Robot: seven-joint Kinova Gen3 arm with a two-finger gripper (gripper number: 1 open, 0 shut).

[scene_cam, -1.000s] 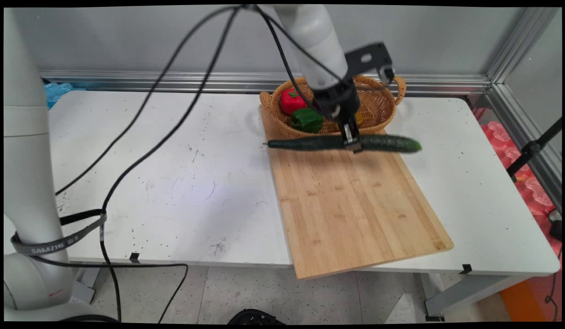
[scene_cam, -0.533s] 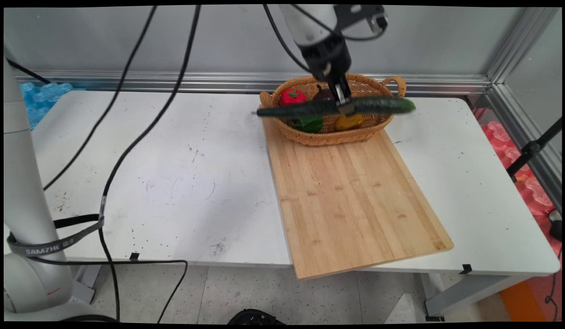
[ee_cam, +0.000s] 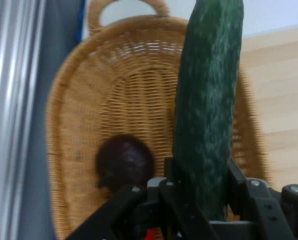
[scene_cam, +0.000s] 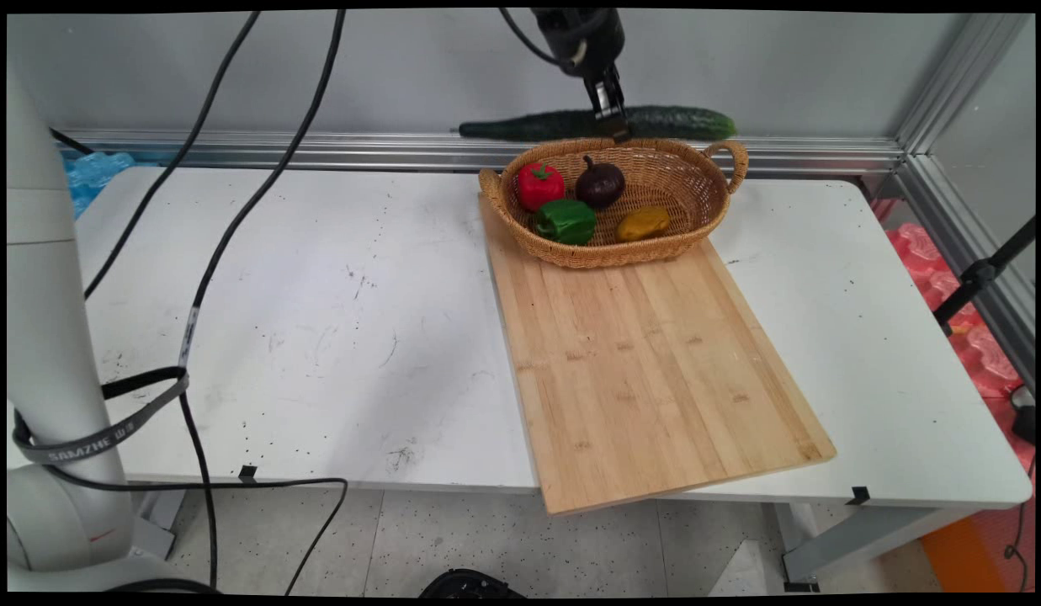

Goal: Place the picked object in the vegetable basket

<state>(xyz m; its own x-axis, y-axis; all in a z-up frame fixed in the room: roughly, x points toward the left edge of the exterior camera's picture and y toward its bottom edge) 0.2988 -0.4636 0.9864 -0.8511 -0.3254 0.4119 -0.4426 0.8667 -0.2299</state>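
Cucumber (scene_cam: 596,124) hangs level in the air, clamped near its middle by the gripper (scene_cam: 608,114), above the wicker basket (scene_cam: 705,215). Nearest lies the wooden board (scene_cam: 655,370); at its twelve o'clock end sits the basket, holding a green pepper (scene_cam: 565,221), yellow piece (scene_cam: 642,224), red pepper (scene_cam: 540,185) and dark onion (scene_cam: 600,183).

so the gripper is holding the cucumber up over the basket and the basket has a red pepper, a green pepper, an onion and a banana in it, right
One thing is wrong: no banana shows. The main view shows the basket holding a red pepper, a green pepper, a dark onion and a yellow pepper. The rest holds: the gripper holds the cucumber above the basket.
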